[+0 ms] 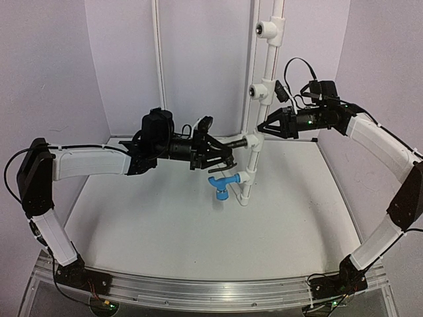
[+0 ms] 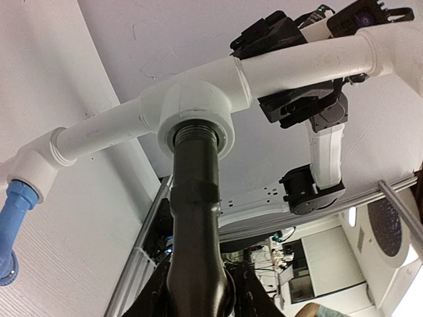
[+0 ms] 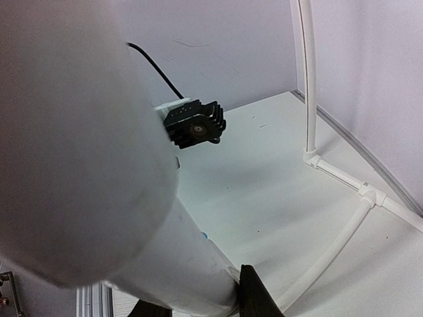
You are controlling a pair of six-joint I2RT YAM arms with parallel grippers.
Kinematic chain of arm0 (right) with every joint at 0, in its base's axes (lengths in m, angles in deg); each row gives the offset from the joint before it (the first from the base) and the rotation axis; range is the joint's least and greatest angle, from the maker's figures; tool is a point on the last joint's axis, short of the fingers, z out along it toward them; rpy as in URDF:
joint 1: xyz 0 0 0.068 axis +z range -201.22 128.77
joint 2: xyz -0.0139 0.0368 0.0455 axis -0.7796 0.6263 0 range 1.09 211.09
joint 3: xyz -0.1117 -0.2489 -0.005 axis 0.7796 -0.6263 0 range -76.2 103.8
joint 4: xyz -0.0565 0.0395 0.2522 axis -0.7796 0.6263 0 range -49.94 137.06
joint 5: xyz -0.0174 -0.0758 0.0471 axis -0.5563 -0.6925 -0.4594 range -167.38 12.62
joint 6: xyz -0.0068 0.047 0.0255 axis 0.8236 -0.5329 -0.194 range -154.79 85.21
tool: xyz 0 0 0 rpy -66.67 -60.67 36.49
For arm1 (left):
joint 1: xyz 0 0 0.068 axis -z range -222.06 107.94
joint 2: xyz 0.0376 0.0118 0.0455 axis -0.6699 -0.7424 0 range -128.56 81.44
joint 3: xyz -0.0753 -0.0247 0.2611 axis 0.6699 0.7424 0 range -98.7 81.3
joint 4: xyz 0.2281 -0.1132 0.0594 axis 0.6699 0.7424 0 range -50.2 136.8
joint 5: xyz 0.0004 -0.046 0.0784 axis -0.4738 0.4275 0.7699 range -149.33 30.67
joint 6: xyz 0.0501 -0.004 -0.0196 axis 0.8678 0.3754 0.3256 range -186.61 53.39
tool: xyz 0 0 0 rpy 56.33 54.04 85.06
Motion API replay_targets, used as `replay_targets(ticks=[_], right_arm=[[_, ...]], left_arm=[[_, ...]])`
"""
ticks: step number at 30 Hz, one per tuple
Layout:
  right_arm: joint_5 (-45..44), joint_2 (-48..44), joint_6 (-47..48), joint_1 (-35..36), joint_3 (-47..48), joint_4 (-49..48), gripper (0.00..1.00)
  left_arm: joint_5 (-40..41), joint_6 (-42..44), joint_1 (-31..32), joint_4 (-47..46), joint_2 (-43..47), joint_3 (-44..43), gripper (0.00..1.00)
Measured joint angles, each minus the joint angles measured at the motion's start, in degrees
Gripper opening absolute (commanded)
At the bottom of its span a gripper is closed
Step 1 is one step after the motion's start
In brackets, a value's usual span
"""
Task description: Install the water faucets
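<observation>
While the left end effector [image 1: 221,157] is pinching the black faucet [image 2: 195,218] by its body, the faucet's threaded end sits in the round socket of the middle tee fitting [image 2: 198,99] on the white pipe stand [image 1: 269,59]. A few threads show outside the socket rim, so it looks only partly seated. The right end effector [image 1: 263,129] is pressed onto the upright pipe just beside that fitting, apparently bracing it. The left part of the right wrist view is filled by blurred pipe, with two finger tips [image 3: 254,290] visible at the bottom edge. The blue faucet [image 1: 221,183] is already in the lower fitting, spout pointing down, just above the worktop [image 1: 165,224]. Two higher fittings on the stand show open sockets.

Step in hand, as a judgement: threading the black faucet into its tee, second of the two faucets. The next move likely calls for turning the left wrist about the faucet's long axis with light push toward the socket, axis kept square to avoid cross-threading, while the right arm holds the pipe firm. How tight it is now cannot be told.
</observation>
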Motion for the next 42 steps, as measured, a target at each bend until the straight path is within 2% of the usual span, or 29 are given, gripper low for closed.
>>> replay_targets(ticks=[8,16,21,26,32,36,42], right_arm=[[-0.1,0.0,0.3,0.0,0.0,-0.2,0.16],[-0.2,0.0,0.4,-0.1,0.0,-0.4,0.12],[-0.2,0.0,0.4,-0.1,0.0,-0.5,0.12],[-0.1,0.0,0.6,-0.1,-0.2,-0.5,0.12],[-0.1,0.0,0.8,-0.2,-0.2,-0.6,0.11],[-0.3,0.0,1.0,-0.2,-0.3,-0.9,0.11],[-0.6,0.0,1.1,-0.4,-0.3,-1.2,0.11]], left_arm=[[0.5,10.0,-0.1,6.9,0.0,-2.5,0.07],[5.7,28.7,0.5,21.3,0.3,-8.2,0.05],[14.4,43.0,2.5,28.6,1.4,-10.4,0.01],[28.7,59.1,6.6,31.5,3.1,-10.4,0.00],[43.0,77.2,10.2,26.8,4.3,-7.0,0.00],[50.9,91.4,12.0,18.4,4.8,-2.6,0.01],[59.4,114.5,13.7,2.6,4.0,3.8,0.08]])
